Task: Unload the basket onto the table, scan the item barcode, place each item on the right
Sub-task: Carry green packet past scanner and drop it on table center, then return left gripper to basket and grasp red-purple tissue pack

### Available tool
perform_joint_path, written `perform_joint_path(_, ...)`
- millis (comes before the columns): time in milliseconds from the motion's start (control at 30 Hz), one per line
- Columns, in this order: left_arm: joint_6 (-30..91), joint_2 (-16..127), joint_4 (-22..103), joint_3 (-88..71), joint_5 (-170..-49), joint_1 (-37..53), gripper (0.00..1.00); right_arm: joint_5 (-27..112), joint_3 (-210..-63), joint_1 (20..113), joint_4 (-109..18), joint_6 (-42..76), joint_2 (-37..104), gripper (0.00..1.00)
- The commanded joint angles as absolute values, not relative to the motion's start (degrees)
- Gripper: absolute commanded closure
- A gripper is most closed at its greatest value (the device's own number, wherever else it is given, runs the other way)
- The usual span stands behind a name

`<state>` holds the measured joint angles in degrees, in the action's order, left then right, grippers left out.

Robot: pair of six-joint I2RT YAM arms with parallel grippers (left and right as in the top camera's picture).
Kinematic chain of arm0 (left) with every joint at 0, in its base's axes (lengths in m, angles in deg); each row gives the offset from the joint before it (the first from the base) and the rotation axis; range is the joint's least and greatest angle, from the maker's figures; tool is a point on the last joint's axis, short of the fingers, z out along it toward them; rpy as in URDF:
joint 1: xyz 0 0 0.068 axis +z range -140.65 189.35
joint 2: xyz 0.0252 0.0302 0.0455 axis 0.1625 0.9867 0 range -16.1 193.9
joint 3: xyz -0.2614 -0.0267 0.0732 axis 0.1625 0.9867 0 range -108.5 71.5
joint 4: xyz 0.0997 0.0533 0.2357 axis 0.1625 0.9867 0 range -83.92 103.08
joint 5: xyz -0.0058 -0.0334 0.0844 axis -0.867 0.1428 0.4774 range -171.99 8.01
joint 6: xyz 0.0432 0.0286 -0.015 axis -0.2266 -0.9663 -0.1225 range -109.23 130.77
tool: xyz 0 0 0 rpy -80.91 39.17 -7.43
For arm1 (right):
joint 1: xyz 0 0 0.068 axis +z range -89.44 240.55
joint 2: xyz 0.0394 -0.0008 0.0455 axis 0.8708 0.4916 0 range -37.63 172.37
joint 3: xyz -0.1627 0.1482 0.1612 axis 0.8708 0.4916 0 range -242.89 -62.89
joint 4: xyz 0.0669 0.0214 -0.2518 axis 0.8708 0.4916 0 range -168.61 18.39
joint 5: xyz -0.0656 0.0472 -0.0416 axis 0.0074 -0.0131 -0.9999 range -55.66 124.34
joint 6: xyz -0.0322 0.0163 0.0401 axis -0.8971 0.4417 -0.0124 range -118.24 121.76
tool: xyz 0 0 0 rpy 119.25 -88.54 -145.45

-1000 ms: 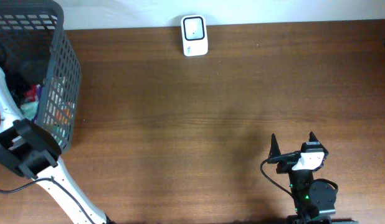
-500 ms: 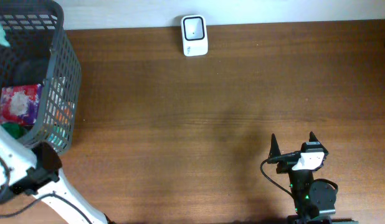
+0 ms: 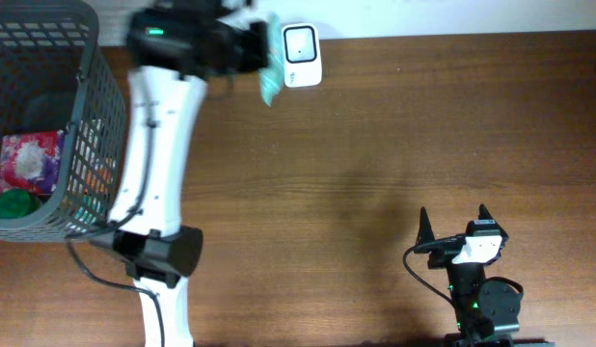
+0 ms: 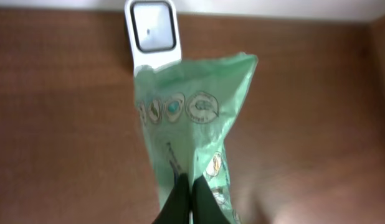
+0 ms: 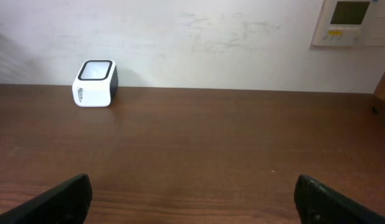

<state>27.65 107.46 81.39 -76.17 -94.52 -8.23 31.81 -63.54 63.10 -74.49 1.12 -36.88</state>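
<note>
My left hand swung from basket over to scanner, clamped tight on green pouch hanging just ahead. Presenting step; nxt I'd drop pouch onto table in front of scanner. Right hand spread wide, empty.

My left pincer grips a green pouch just beside the scanner; my right pincer gapes well apart.
</note>
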Motion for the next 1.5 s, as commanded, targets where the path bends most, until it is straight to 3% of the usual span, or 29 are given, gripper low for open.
perform_joint_path(0,26.5,106.8,70.9,-60.2,-78.0,-15.2,1.00,31.5,-63.2,62.7,-74.1,1.1,-37.3,0.01)
perform_joint_path(167,26.6,106.8,52.6,-38.1,-74.2,-21.3,1.00,31.5,-63.2,62.7,-74.1,1.2,-37.3,0.01)
perform_joint_path(300,32.6,106.8,47.4,-28.5,-74.0,-21.9,0.97,31.5,-63.2,62.7,-74.1,1.2,-37.3,0.01)
perform_joint_path(400,32.6,106.8,47.4,-27.8,-74.0,-21.9,0.82,31.5,-63.2,62.7,-74.1,1.1,-37.3,0.01)
perform_joint_path(433,32.6,106.8,47.1,-27.8,-74.0,-21.9,0.66,31.5,-63.2,62.7,-74.1,1.1,-37.3,0.01)
perform_joint_path(467,32.6,106.8,46.8,-27.8,-74.0,-21.9,0.61,31.5,-63.2,62.7,-74.1,1.2,-37.3,0.01)
perform_joint_path(600,32.5,104.8,48.3,-32.4,-74.0,-21.1,0.66,31.5,-63.2,62.7,-74.1,1.1,-37.3,0.01)
perform_joint_path(733,30.6,96.1,54.1,-43.7,-74.0,-15.5,0.60,31.5,-63.2,62.7,-74.1,1.1,-37.3,0.01)
perform_joint_path(800,28.6,92.1,55.1,-47.0,-74.0,-11.4,0.34,31.5,-63.2,62.7,-74.1,1.1,-37.3,0.01)
perform_joint_path(833,27.8,89.2,55.0,-48.0,-74.0,-8.1,0.32,31.5,-63.2,62.7,-74.1,1.1,-37.3,0.01)
perform_joint_path(933,27.8,82.8,55.0,-48.3,-74.0,3.5,0.00,31.5,-63.2,62.7,-74.1,1.1,-37.3,0.01)
perform_joint_path(1067,27.8,81.5,56.2,-48.3,-74.0,21.8,0.01,31.5,-63.2,62.7,-74.1,1.1,-37.3,0.01)
perform_joint_path(1167,27.8,84.0,58.5,-48.2,-74.0,30.2,0.01,31.5,-63.2,62.7,-74.1,1.1,-37.3,0.01)
perform_joint_path(1400,27.1,95.2,61.4,-48.2,-74.0,36.9,0.00,31.5,-63.2,62.7,-74.1,1.1,-37.3,0.01)
perform_joint_path(1467,22.0,99.2,60.6,-48.2,-74.0,36.9,0.01,31.5,-63.2,62.7,-74.1,1.1,-37.3,0.01)
